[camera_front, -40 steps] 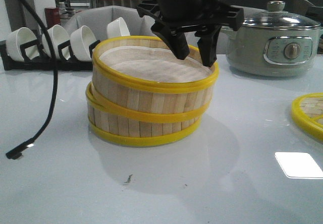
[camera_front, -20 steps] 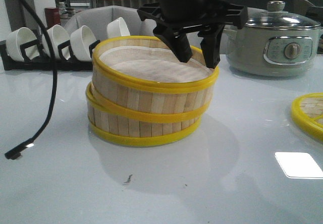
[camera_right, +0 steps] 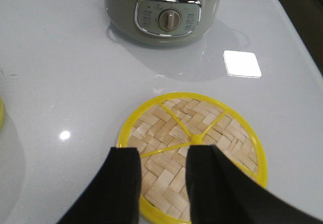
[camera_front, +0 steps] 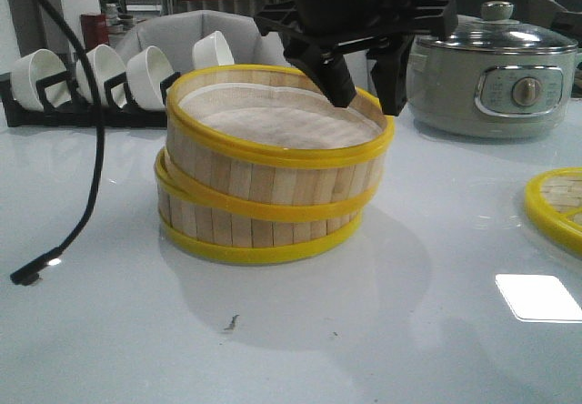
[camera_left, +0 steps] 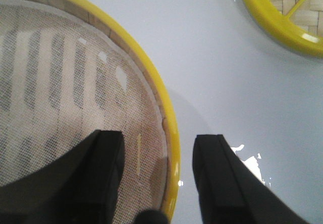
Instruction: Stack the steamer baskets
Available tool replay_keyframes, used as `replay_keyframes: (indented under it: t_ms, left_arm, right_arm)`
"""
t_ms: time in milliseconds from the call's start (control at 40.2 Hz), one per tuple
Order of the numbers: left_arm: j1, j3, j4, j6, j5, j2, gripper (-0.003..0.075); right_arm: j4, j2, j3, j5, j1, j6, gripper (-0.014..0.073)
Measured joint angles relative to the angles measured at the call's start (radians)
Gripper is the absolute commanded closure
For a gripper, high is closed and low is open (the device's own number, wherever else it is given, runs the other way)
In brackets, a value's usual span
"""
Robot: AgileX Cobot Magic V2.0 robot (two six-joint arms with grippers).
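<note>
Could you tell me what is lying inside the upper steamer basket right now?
Only a pale mesh liner shows inside the upper steamer basket, slats visible through it. The left gripper's inner finger covers part of it.

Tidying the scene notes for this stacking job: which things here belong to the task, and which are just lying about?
Task things:
upper steamer basket
lower steamer basket
left gripper, open astride the upper basket's rim

Lying about:
woven lid
electric pot
white cups
black cable
</note>
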Motion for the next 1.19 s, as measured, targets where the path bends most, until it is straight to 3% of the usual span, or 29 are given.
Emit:
replay_keyframes:
  t_ms: [845,1194]
  left_arm:
    - [-0.054,-0.023,-0.002,0.0,0.054,0.001,0.0332]
    - [-0.057,-0.023,0.0,0.0,0.091,0.086,0.0332]
  right_arm:
    - [0.0,0.0,0.0,0.0,0.0,0.0,0.025]
    - [0.0,0.0,0.0,0.0,0.0,0.0,0.025]
